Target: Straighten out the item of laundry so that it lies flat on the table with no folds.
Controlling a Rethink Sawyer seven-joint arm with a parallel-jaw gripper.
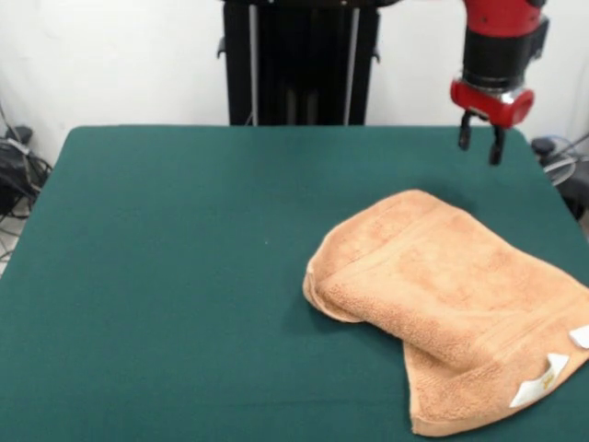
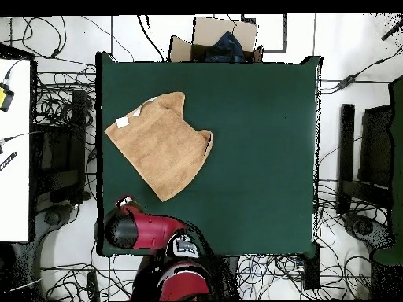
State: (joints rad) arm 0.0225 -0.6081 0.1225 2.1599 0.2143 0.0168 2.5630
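Note:
The orange-tan towel point(image 1: 442, 304) lies on the right side of the green table point(image 1: 184, 276), folded over on itself in layers, with white tags point(image 1: 541, 382) at its near right edge. In the overhead view the towel point(image 2: 161, 141) lies toward the table's point(image 2: 260, 141) left side. My gripper point(image 1: 481, 145) hangs above the table's far right corner, behind the towel and clear of it. Its fingers are apart and hold nothing. In the overhead view the gripper point(image 2: 123, 206) sits near the table's lower left corner.
The robot's black pedestal point(image 1: 299, 60) stands behind the table's far edge. An open cardboard box point(image 2: 224, 39) sits beyond the table's opposite edge. Cables and black equipment point(image 2: 63, 149) line both sides. A white table point(image 2: 14, 149) stands at the left.

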